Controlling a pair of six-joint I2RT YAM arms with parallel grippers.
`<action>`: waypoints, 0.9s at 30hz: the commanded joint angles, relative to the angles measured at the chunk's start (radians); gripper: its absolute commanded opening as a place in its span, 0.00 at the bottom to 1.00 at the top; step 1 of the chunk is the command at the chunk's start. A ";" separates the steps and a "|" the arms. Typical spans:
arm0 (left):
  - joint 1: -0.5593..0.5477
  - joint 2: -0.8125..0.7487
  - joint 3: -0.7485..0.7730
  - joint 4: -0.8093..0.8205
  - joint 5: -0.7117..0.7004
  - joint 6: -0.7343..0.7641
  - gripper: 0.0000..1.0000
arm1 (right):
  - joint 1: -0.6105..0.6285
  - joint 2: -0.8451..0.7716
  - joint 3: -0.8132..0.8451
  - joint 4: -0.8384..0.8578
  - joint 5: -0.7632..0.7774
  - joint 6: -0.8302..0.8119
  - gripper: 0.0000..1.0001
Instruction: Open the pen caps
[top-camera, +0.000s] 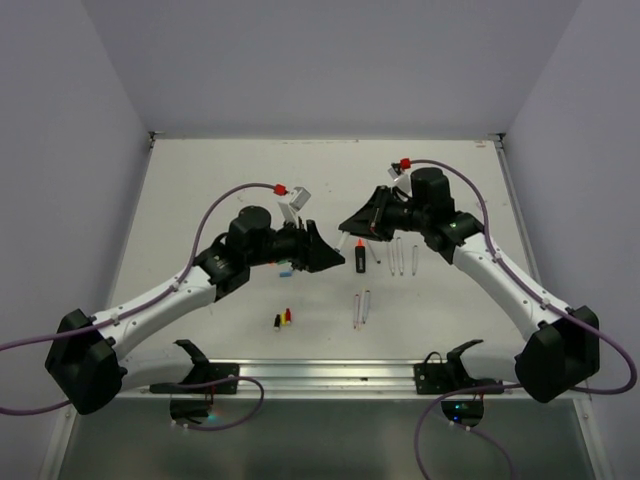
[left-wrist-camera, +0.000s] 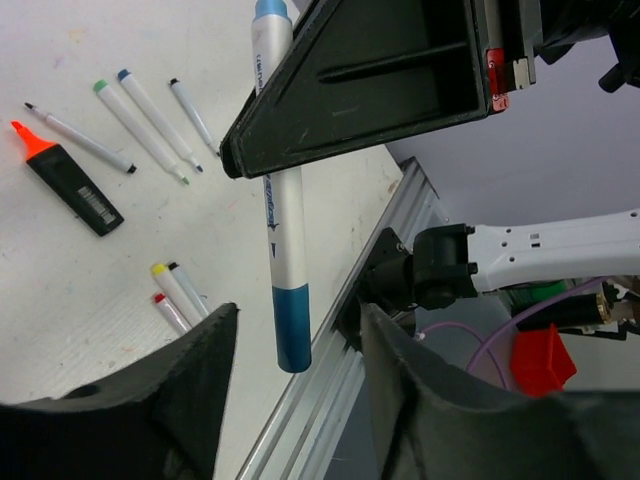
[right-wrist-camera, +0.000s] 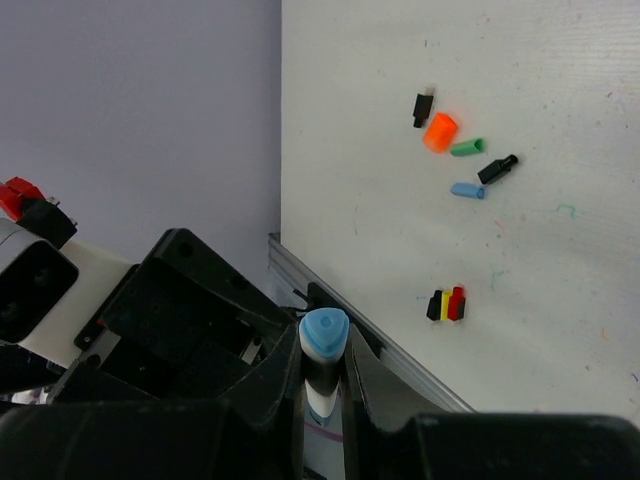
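My right gripper (right-wrist-camera: 323, 372) is shut on a white pen with a light blue rear end (right-wrist-camera: 324, 333). In the left wrist view the same pen (left-wrist-camera: 277, 215) hangs from the right gripper, its dark blue cap (left-wrist-camera: 292, 325) pointing down. My left gripper (left-wrist-camera: 295, 390) is open, and the cap sits between its fingers (left-wrist-camera: 190, 385) without touching them. Loose caps lie on the table: orange (right-wrist-camera: 438, 131), green (right-wrist-camera: 465, 148), blue (right-wrist-camera: 466, 190), two black ones (right-wrist-camera: 496, 168), and a black-yellow-red cluster (right-wrist-camera: 447, 303). In the top view the left gripper (top-camera: 328, 258) and the right gripper (top-camera: 350, 226) meet mid-table.
The black highlighter (left-wrist-camera: 75, 185) lies with its orange tip bare. Several thin uncapped pens (left-wrist-camera: 140, 130) lie beside it, and others with yellow, black and red ends (left-wrist-camera: 170, 290) lie nearer. The aluminium rail (left-wrist-camera: 330, 370) runs along the table's near edge.
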 joint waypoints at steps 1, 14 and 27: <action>-0.004 -0.008 -0.013 0.065 0.059 -0.011 0.50 | 0.002 -0.035 0.003 0.037 -0.009 0.022 0.00; -0.004 -0.008 -0.139 0.534 0.408 -0.198 0.00 | -0.013 -0.053 -0.092 0.415 -0.189 0.093 0.00; -0.004 -0.330 -0.294 0.164 0.234 -0.113 0.00 | -0.030 -0.062 -0.022 0.311 -0.102 0.024 0.00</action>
